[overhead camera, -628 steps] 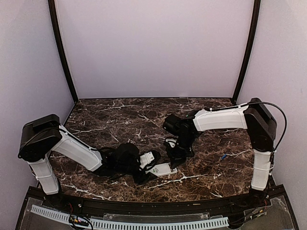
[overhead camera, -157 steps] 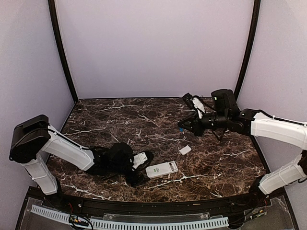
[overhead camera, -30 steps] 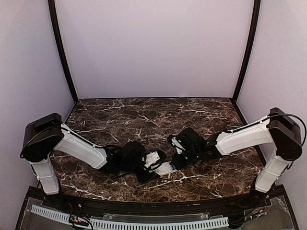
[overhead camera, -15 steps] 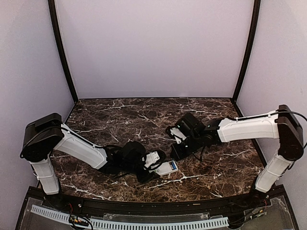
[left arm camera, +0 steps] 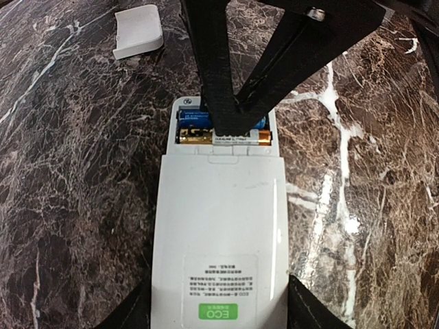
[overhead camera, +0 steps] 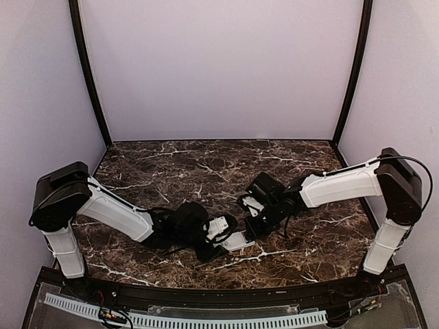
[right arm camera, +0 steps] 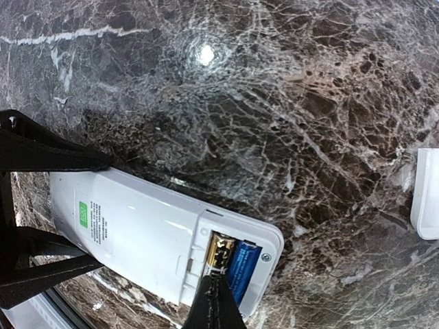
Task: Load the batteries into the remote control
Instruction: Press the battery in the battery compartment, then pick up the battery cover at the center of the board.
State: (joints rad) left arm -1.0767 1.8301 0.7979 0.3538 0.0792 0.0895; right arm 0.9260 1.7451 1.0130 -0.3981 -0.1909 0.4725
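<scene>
The white remote control lies face down on the marble table, its battery bay open at the far end. Two batteries lie in the bay side by side, a gold one and a blue one. My left gripper is partly open around the remote's near end, one finger on each long side. My right gripper is shut, and its tip rests on the batteries in the bay. In the top view the remote lies between the left gripper and the right gripper.
A small flat white square plate lies on the table just beyond the remote, and its edge shows in the right wrist view. Dark marble table stretches behind both arms, with purple walls on three sides.
My right gripper lifted up and back from the remote's end half a second ago and has come back down onto the battery bay. The left arm and the remote have not moved.
</scene>
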